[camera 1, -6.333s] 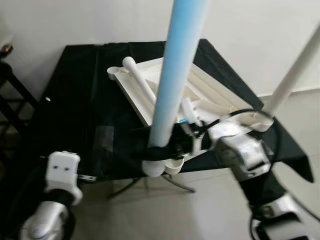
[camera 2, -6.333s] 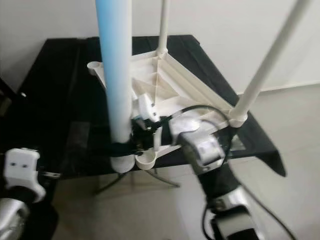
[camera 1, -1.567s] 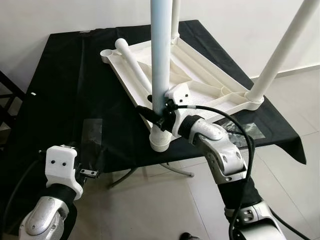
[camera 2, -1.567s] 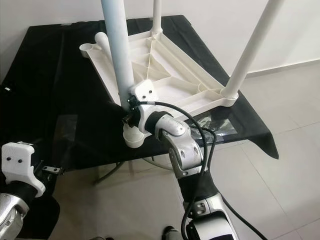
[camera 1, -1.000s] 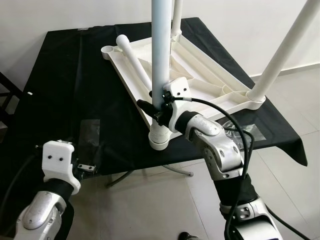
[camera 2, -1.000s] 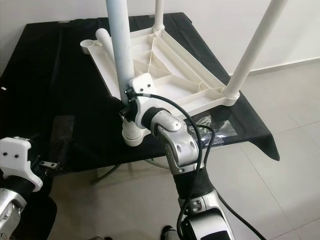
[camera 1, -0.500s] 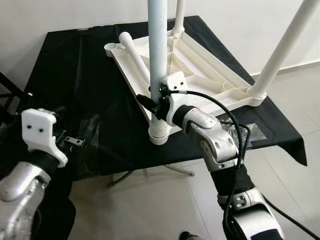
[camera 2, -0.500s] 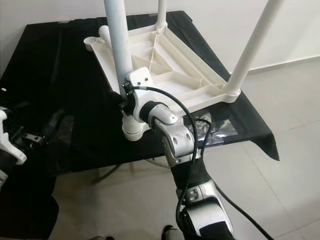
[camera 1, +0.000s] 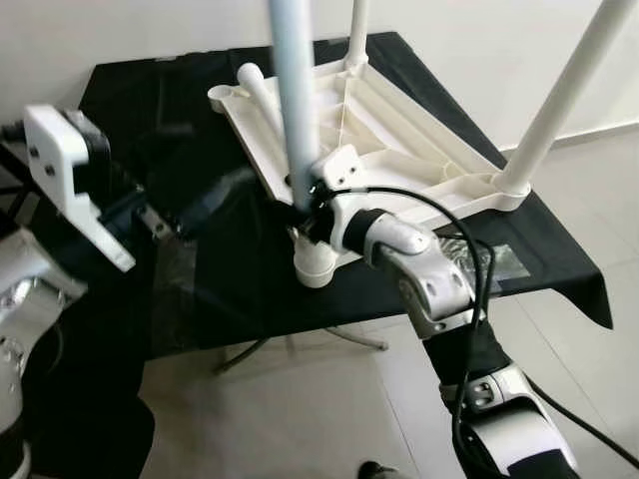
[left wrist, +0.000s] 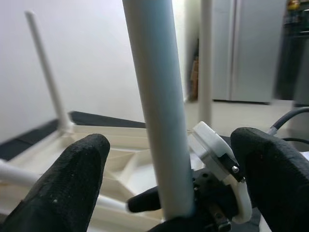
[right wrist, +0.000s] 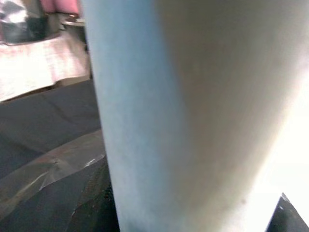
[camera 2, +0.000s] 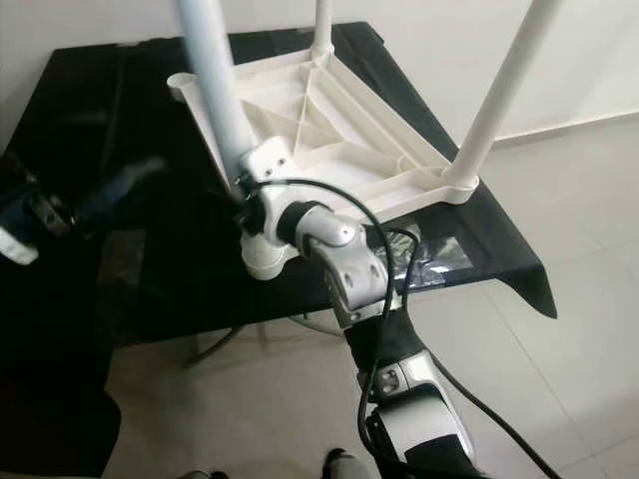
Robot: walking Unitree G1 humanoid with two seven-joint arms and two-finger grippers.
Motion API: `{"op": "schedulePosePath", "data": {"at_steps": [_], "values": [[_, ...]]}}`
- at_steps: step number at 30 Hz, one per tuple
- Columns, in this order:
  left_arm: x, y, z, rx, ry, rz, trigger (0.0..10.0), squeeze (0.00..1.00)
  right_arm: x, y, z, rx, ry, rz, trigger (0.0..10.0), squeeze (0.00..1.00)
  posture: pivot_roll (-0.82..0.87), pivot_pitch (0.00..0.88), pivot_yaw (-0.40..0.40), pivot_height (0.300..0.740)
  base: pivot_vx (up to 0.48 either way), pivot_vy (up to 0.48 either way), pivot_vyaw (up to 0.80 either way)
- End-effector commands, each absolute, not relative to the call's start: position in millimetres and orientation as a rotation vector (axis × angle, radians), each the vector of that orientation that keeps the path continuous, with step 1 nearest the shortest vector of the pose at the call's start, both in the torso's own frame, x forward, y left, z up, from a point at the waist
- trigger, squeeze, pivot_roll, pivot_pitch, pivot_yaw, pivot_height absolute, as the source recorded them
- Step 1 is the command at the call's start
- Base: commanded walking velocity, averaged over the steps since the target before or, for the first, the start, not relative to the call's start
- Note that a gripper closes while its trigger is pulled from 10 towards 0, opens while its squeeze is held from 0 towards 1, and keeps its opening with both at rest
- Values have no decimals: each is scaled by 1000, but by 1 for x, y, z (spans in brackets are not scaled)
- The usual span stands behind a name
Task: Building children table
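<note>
The left arm has swung up from beside the black cloth-covered folding table toward the work, and the pale blue-white plastic table leg now tilts slightly to the robot's left instead of standing plumb. That leg rises from the near corner socket of the upturned white ribbed plastic tabletop, its long axis close to vertical. The right gripper is clamped around the leg just above the socket. Two more white legs stand in the far and right-hand corners. The left gripper, motion-blurred in the head views, has its padded black fingers spread wide, one on each side of the leg and not touching it, higher than the right wrist. The coming move likely turns on closing those fingers to steady the leg.
</note>
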State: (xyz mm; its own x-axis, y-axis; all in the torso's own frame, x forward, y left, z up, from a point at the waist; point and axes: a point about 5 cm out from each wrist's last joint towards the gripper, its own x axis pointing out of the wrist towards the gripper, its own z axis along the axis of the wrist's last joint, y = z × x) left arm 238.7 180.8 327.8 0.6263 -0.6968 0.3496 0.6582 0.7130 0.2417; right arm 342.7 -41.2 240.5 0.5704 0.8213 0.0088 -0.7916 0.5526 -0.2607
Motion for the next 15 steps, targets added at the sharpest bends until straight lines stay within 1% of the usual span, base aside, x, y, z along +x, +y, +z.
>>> {"op": "schedulePosePath", "data": {"at_steps": [1, 3, 10, 15], "values": [[241, 175, 328, 89, -404, -843, 10000, 0, 340, -35, 227, -251, -73, 1021, 10000, 0, 17, 216, 12, 740, 0, 0, 0], [242, 171, 328, 78, -392, -875, 10000, 0, 340, -35, 227, -255, -75, 1038, 10000, 0, 18, 218, 11, 740, 0, 0, 0], [242, 170, 328, 65, -382, -892, 10000, 0, 342, -36, 227, -254, -72, 1039, 10000, 0, 17, 223, 12, 740, 0, 0, 0], [244, 164, 331, 8, -378, -936, 10000, 0, 344, -38, 222, -240, -56, 1027, 10000, 0, 18, 218, 13, 740, 0, 0, 0]]}}
